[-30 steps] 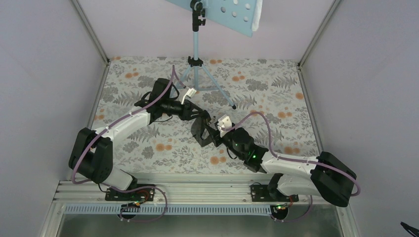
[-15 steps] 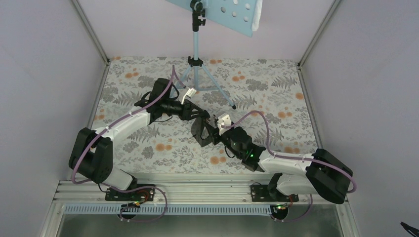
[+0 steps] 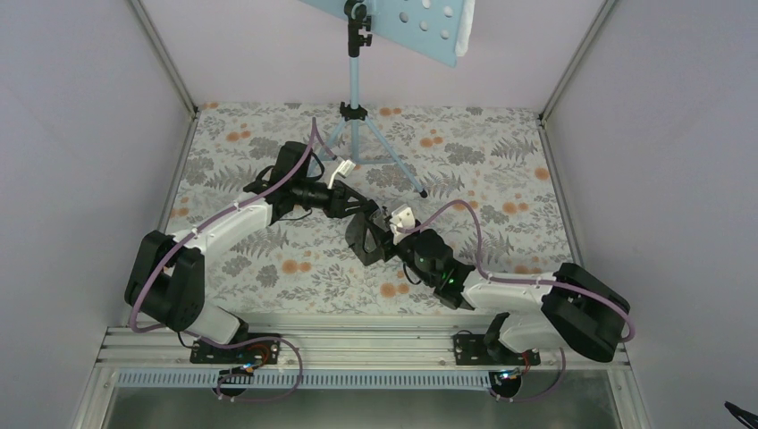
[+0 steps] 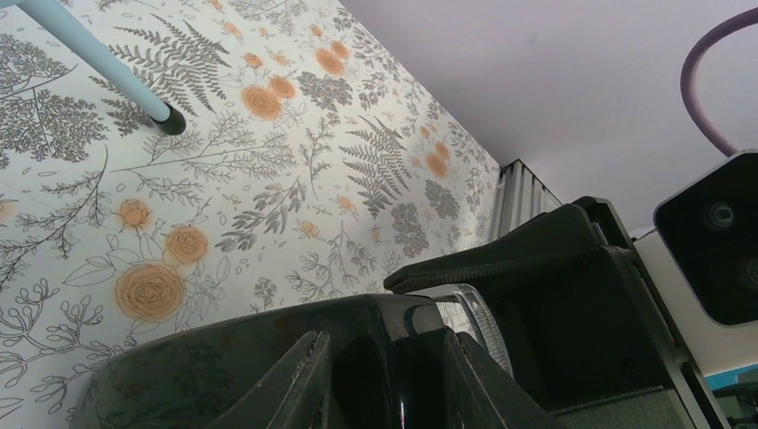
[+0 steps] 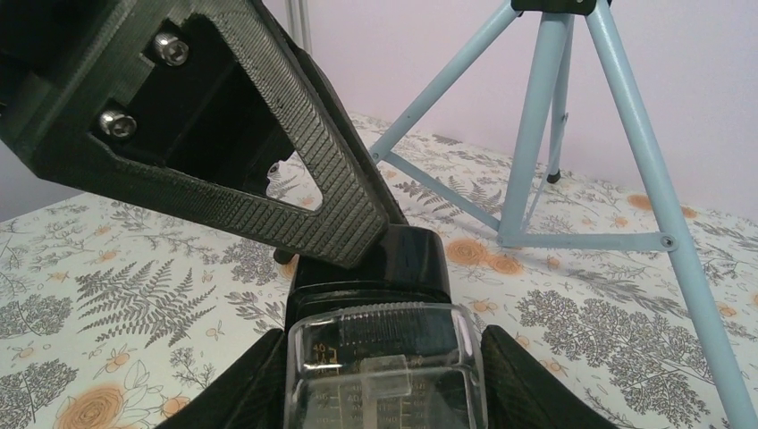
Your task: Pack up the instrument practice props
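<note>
1. The flowered table (image 3: 501, 179) is ending at plain walls on the left, the right and the back, and at a metal rail (image 3: 357, 344) on the near side.
2. The light blue music stand (image 3: 356, 107) is standing at the back middle. Its legs are spreading over the back of the table, and its tray is being cut off by the top edge of the overhead view. The left and right parts of the table are lying free.
3. Both arms are meeting in the middle of the table, near the front of the stand's legs, at the small black box (image 5: 366, 259).
4. The right gripper (image 5: 386, 384) is gripping the box's clear cover, one finger at each side; only its own camera is showing this.
5. The left gripper (image 3: 350, 206) is holding the top of the box between its two fingers.
6. The left wrist camera is showing one stand foot (image 4: 170, 119) resting on the table.
</note>
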You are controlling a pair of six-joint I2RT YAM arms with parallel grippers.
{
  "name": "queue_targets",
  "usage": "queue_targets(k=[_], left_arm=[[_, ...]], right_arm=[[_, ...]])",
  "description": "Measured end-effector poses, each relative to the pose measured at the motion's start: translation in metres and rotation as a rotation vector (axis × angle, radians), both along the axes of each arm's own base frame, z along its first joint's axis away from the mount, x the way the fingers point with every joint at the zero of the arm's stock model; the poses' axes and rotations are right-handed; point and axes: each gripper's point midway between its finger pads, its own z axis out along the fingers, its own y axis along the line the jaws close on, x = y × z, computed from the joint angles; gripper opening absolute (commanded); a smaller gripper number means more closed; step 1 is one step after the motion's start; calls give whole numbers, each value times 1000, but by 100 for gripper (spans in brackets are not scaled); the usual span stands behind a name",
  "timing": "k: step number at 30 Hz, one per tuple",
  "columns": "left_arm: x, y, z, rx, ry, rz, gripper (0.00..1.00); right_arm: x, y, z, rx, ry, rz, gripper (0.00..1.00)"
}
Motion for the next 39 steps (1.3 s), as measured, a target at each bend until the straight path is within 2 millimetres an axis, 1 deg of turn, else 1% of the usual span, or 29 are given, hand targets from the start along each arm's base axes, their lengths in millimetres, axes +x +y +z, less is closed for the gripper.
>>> queue_targets(k=[7,11,18,23,27,31,36,39], left_arm=[[0,0,0,0,0,0,33],[0,0,0,0,0,1,33],[0,0,0,0,0,1,33],[0,0,0,0,0,1,33],[0,0,0,-1,0,1,33],[0,0,0,-1,0,1,33],[0,0,0,-1,0,1,33],[0,0,0,-1,0,1,33]], right_arm=[[1,0,0,7,-2,-3,36],[0,-1,0,15,0,-3,44],[-3,-3,-1,32,12,1,52],[-4,-1,-14,9,47,11,60],[-5,-1,-31,-41,79,16,70],[-7,0,-42,-73,101,24,77],[-8,2,-54,-109,127,27,85],[-7,2,-56,-122,135,23,89]])
